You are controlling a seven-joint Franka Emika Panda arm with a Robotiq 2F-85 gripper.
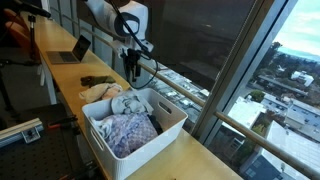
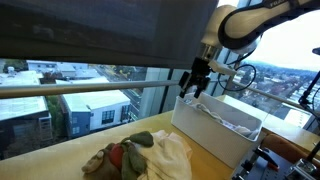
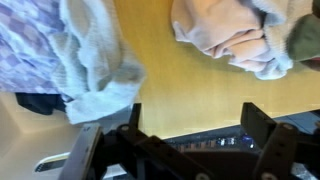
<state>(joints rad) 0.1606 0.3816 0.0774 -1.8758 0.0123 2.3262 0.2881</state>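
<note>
In the wrist view we lose most of the purple patterned cloth (image 3: 25, 40) past the top and left edges, and the dark olive-green cloth (image 3: 305, 40) at the right edge is only a blur. In an exterior view the near wall of the white plastic laundry basket (image 2: 205, 132) hides most of its load from us. The open grey laptop (image 1: 71, 49) is plain to make out.

Arm (image 1: 112, 12) extends from upper frame in an exterior view, elbow high. Gripper (image 1: 131, 68) points straight down and hangs free. Wrist view: fingers (image 3: 262, 135) spread wide, nothing between them, no contact.
</note>
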